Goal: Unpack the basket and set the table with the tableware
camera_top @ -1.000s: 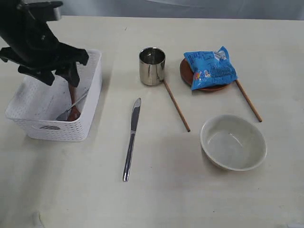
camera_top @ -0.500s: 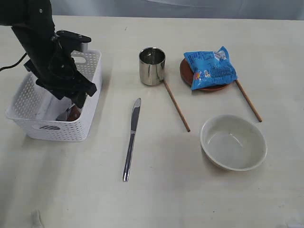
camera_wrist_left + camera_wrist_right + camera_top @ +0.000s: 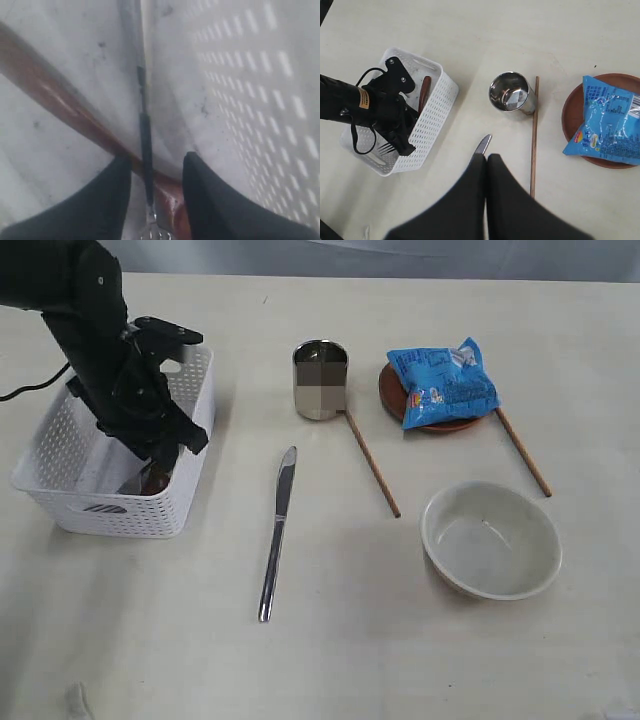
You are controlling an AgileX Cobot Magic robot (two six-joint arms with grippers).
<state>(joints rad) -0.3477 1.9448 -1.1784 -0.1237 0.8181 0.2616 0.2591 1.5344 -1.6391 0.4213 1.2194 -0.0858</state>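
The white basket (image 3: 110,510) stands at the table's (image 3: 330,660) left. My left gripper (image 3: 160,465) reaches down into the basket's near right corner. Its jaws (image 3: 156,160) are open and straddle the steel fork's handle (image 3: 145,135), which lies across the brown wooden spoon (image 3: 55,100); a gap shows on either side of the handle. On the table lie the knife (image 3: 277,532), steel cup (image 3: 320,380), two chopsticks (image 3: 372,462) (image 3: 523,451), brown plate (image 3: 390,395) and off-white bowl (image 3: 490,540). My right gripper (image 3: 486,156) hangs shut and empty high up, away from the knife.
A blue snack bag (image 3: 443,383) lies on the brown plate. The basket's perforated wall (image 3: 260,90) stands close beside the left fingers. The left arm's cable (image 3: 357,145) loops over the basket's side.
My left gripper has come down from above the basket's back into its near right corner, and its jaws have narrowed around the fork handle. Everything on the table is as before.
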